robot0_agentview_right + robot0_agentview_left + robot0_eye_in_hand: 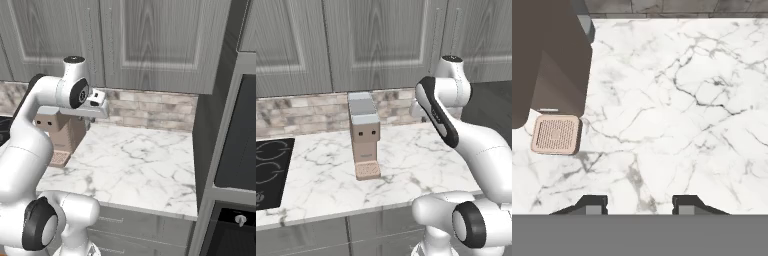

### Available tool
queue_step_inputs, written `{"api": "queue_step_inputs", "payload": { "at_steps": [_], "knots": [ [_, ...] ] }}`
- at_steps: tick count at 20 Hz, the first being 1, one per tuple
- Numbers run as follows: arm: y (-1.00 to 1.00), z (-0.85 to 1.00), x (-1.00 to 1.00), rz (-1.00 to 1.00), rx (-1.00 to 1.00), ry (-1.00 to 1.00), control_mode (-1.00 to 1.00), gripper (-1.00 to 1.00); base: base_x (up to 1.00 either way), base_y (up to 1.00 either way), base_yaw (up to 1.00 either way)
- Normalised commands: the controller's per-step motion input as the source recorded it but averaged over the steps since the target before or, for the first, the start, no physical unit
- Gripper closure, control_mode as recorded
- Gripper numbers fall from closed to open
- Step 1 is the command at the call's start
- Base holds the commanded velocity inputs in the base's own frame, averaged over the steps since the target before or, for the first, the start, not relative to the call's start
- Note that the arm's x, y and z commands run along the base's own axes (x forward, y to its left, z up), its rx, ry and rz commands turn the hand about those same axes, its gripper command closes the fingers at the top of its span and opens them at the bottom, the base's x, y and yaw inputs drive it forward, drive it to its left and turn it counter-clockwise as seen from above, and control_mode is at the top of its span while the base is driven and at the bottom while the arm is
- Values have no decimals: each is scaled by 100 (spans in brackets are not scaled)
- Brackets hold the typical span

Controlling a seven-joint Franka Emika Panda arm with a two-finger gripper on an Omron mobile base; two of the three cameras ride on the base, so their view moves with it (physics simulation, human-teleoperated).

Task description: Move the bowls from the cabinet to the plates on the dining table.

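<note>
The cabinet (376, 40), grey with panelled doors, hangs on the wall above the counter; we see its doors closed, slim bar handles (436, 35) near the meeting edges (also in the right base view (150, 35)). Below it runs a stone-tile backsplash (306, 112), and under that the white marble counter (416, 160) with grey veins. The gripper (639, 205) hangs above this counter, pointing down at bare marble; we find its fingertips (592, 204) set apart with nothing between them, a moderate gap. To one side of the gripper stands a tan and grey coffee machine (364, 132) with a perforated drip tray (556, 134) at its foot. A black hob (271, 172) lies at the counter's left end, and a dark built-in oven (237, 165) stands past its right end.
</note>
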Motion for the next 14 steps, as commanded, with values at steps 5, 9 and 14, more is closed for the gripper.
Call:
{"api": "queue_step_inputs", "payload": {
  "at_steps": [5, 9, 14],
  "knots": [
    [0, 0, -2, 0, 0, 0, -100, -100, 0, 0, 0],
    [0, 0, -13, 0, 0, -2, -100, -100, 0, 0, 0],
    [-1, 1, -26, 2, 1, -5, -100, -100, 0, 0, 0]
  ]
}}
